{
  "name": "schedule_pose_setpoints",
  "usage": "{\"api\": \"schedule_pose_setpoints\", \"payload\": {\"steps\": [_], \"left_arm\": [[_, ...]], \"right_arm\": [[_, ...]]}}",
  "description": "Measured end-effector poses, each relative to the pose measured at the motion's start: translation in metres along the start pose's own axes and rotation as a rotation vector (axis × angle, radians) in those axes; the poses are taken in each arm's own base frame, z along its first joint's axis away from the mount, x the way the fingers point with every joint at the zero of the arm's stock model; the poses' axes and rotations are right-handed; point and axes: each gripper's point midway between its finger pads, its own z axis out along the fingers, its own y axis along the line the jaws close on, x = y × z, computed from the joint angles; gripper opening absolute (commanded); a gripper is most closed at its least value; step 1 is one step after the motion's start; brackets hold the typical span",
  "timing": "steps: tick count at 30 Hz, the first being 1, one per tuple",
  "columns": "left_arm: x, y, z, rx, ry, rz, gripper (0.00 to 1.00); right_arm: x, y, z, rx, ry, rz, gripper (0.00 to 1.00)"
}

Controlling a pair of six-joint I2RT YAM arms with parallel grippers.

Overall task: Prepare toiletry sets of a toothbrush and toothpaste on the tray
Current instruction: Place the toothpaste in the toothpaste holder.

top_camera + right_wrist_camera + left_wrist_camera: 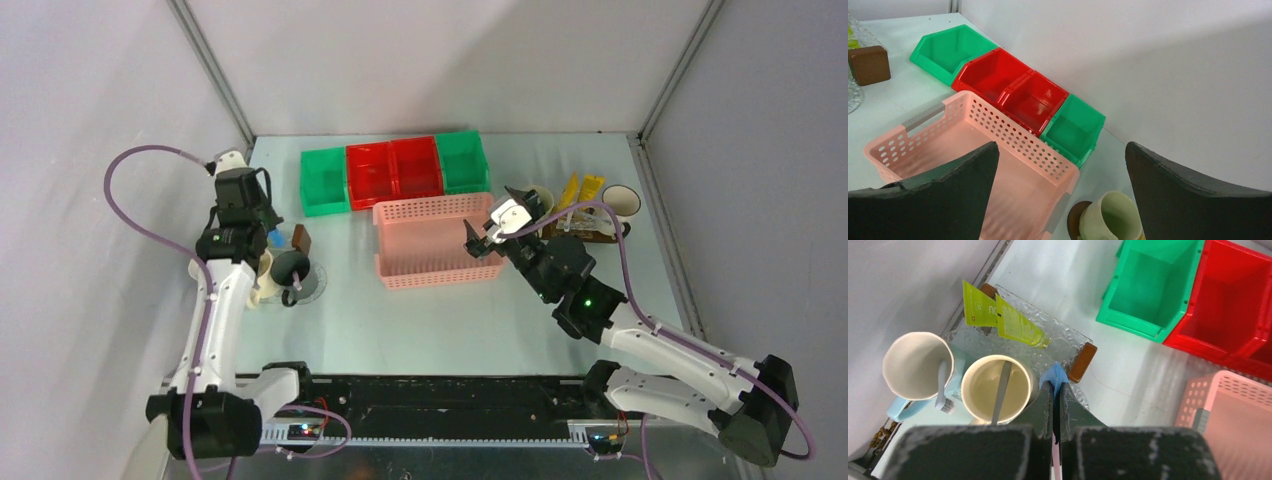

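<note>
Pale tabletop (400, 320), grey walls (420, 60), my left gripper (1055, 390) near left edge clamps blue tube (1053, 374), right gripper (1060, 147) jaws wide apart.

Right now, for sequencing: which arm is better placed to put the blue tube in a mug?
Left: left jaws shut on the blue tube beside the cream mug; right jaws open by the pink basket.
</note>
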Motion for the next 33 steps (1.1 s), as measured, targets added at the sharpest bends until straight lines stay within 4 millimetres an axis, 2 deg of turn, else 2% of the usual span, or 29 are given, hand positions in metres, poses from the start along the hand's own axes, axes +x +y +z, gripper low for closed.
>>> {"api": "schedule_pose_setpoints", "payload": {"steps": [4,10,18,26,33], "left_arm": [[0.004,0.002,0.019,-0.01,0.008,-0.013,0.0],[-0.005,0.007,0.04,-0.028,-0.022,-0.044,0.0],[0.002,0.001,0.065,-0.017,0.005,-0.045,0.0],[0.019,-0.002,0.081,-0.01,0.051,-0.035,0.0],[0.028,-0.001,0.085,-0.014,0.069,-0.03,0.0]], "right_arm": [[0.006,-0.002,-0.002,-0.004,0.006,-0.004,1.0],[0.014,-0.009,-0.003,0.002,0.019,-0.01,1.0],[0.021,-0.022,-0.002,0.022,0.029,-0.014,1.0],[0.026,-0.028,-0.002,0.028,0.035,-0.009,1.0],[0.028,-0.031,-0.001,0.026,0.035,-0.002,0.99]]}}
